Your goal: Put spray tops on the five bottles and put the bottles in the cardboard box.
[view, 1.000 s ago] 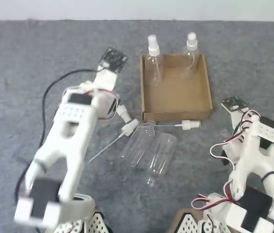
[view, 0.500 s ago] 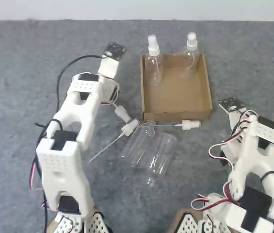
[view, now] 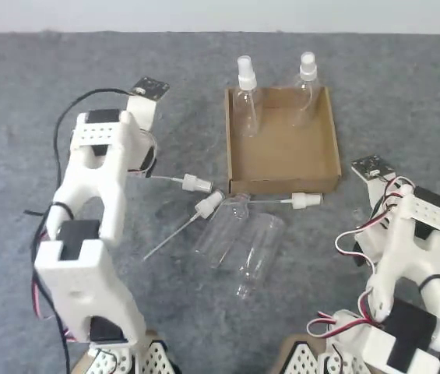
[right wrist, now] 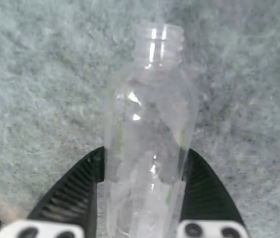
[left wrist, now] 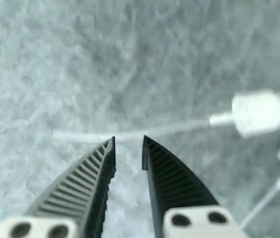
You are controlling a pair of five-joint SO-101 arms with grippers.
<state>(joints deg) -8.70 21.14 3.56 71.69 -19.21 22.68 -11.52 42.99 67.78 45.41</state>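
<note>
Our left gripper (left wrist: pixel 128 141), narrowly parted, tips at the tube (left wrist: pixel 172 130) of a spray top (left wrist: pixel 261 113); our right gripper (right wrist: pixel 143 152) clamps a bottle (right wrist: pixel 152 99).

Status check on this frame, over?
Left gripper nearly shut, tips at spray top tube. Right gripper shut on uncapped bottle. Two capped bottles in cardboard box; two bare bottles lie loose.

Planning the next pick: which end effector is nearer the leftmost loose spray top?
Left: the left end effector at the spray top's tube; right end effector far off, gripping a bottle.
</note>
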